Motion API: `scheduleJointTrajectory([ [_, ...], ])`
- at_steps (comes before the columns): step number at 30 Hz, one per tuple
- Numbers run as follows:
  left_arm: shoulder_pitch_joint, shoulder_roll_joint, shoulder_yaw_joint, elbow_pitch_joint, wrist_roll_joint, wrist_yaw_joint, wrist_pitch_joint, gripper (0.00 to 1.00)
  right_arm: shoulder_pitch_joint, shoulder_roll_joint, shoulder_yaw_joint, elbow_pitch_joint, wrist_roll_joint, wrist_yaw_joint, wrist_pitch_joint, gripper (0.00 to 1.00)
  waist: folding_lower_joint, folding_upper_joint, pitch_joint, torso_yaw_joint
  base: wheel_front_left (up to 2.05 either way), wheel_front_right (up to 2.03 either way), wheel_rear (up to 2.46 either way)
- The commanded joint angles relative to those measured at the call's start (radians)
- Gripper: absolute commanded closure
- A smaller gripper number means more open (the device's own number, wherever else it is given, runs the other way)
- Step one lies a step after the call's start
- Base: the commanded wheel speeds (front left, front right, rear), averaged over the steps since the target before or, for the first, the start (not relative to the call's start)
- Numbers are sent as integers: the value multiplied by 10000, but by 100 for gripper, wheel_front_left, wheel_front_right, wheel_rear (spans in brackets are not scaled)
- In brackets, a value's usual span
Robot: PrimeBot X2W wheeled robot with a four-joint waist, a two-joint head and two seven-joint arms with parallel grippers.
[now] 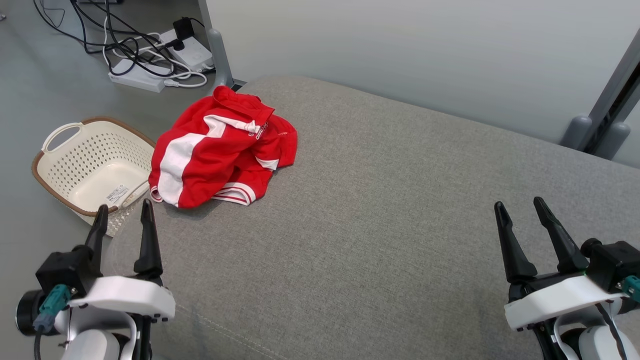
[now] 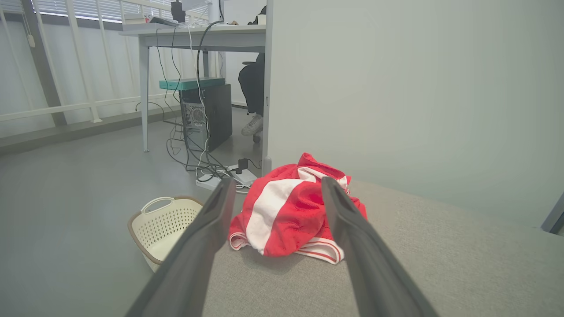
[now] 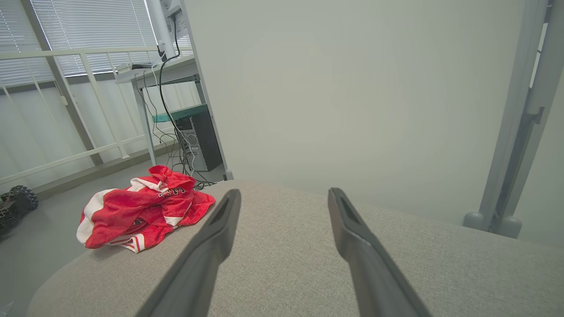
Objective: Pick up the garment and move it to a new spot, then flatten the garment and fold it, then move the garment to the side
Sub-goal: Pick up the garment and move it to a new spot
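Observation:
A crumpled red garment with white stripes (image 1: 220, 150) lies bunched at the far left end of the grey cushioned surface (image 1: 400, 225), partly over its left edge. My left gripper (image 1: 124, 210) hovers open at the near left, a short way in front of the garment (image 2: 286, 211), nothing between its fingers. At the near right my right gripper (image 1: 521, 207) is open and empty, well apart from the garment (image 3: 141, 209), which lies far to its left.
A cream perforated laundry basket (image 1: 95, 167) stands on the floor left of the cushion, just beyond my left fingers. Power strips and tangled cables (image 1: 155, 55) lie on the floor behind it. A pale wall and grey frame posts (image 1: 595, 130) bound the far side. A seated person's foot (image 2: 253, 125) rests under a desk.

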Motion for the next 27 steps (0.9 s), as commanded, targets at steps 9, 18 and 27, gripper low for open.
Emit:
scheduleJointTrajectory([
  [9,-2096,221,139,452,-137,-353,-71,0,-688,-257,-23,-522,-244,15,453,0,0,0,1130,-549,0,0,0],
  [18,-4540,361,21,2905,-607,-1273,576,0,-1458,-535,185,-1062,-483,10,945,0,0,0,2631,-1512,0,0,0],
  [27,-6699,724,-42,6654,-1016,-2073,1706,0,-2068,-607,237,-1260,-563,9,941,0,0,0,3951,-2410,0,0,0],
])
